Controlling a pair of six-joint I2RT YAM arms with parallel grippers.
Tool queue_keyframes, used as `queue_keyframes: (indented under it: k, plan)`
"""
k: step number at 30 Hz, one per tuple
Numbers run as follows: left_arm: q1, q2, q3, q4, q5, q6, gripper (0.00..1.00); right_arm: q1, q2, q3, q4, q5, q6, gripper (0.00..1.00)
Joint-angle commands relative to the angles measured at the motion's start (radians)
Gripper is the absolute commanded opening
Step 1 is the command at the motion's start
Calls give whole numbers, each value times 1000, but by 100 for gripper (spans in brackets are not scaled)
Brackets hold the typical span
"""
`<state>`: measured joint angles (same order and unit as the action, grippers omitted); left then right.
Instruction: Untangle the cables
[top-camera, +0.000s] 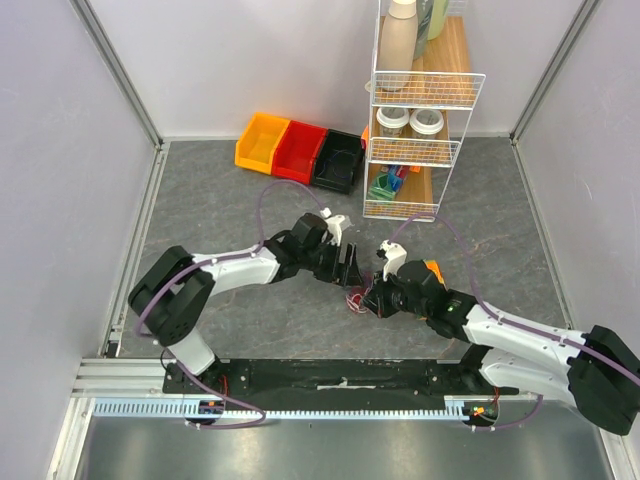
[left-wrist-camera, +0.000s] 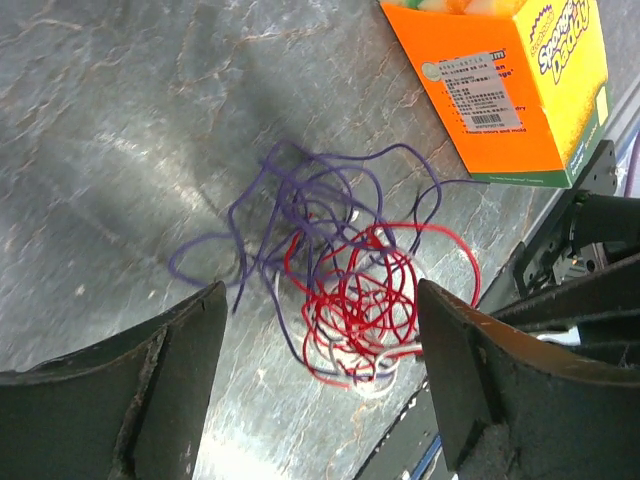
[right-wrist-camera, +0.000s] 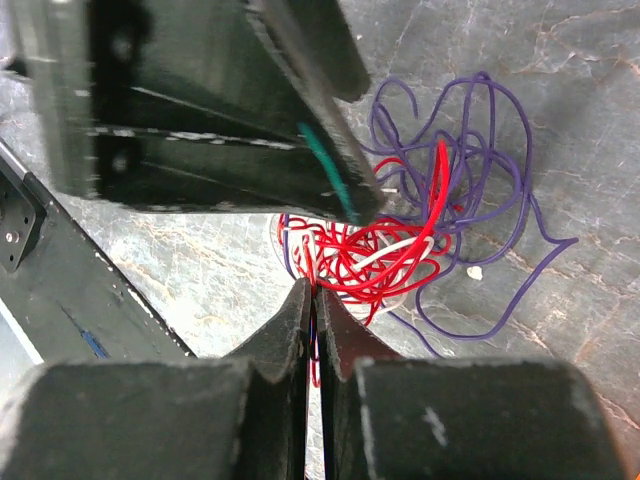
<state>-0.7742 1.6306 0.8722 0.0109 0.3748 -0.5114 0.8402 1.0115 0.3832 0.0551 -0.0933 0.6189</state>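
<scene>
Right wrist: right claw (right-wrist-camera: 315, 300) pinched closed on red strands of the cables (right-wrist-camera: 390, 255); left claw (left-wrist-camera: 320, 295) spread wide, empty. Risk: a bundled pull could tighten the knot.

The left arm (top-camera: 235, 270) and the right arm (top-camera: 520, 338) share one build: smooth white links between bulky black joint housings. A thin purple hose (top-camera: 262, 205) trails along the left one, a second hose (top-camera: 458, 238) along the right. Both bases are bolted to a black plate (top-camera: 340, 376). The left pincer (top-camera: 350, 268) has broad, matte black fingers (left-wrist-camera: 165, 395) with scuffed grey edges; the right pincer (right-wrist-camera: 313, 292) has the same dark, worn blades.
</scene>
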Motion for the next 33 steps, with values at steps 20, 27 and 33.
queue_keyframes:
  k: [20,27,33]
  plan:
    - [7,-408,-121,-112,-115,74,2,0,-16,17,-113,49,-33,6]
    - [7,-780,-67,-356,-357,126,2,-1,38,17,-140,138,4,4]
    - [9,-1086,79,-453,-689,234,2,-1,70,5,-109,125,16,4]
